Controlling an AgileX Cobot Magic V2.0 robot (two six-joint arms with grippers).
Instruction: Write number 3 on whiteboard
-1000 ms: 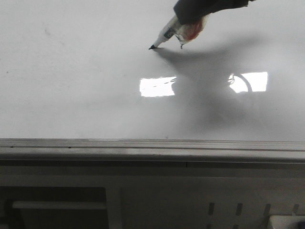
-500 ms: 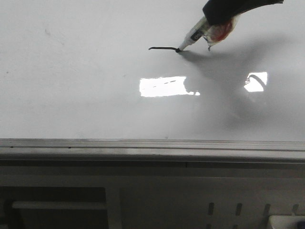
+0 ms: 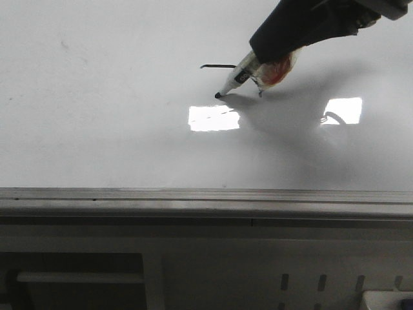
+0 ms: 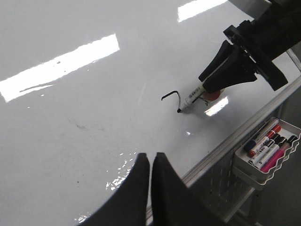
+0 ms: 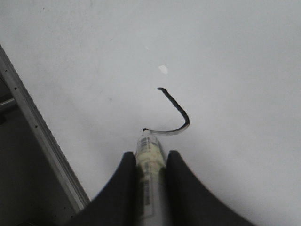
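Right gripper (image 5: 149, 162) clenched on marker (image 4: 192, 98) — tip touching whiteboard (image 3: 97, 129) at end of the number 3 (image 5: 175, 115), only upper curve drawn. Left gripper (image 4: 150, 162) closed, empty. Risk: tip lifting or skidding on glossy surface — broken or angular stroke.

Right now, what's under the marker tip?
The whiteboard, with the marker tip at the end of the number 3 stroke, only its top hook drawn. Actual contact sits hidden beneath the tip.
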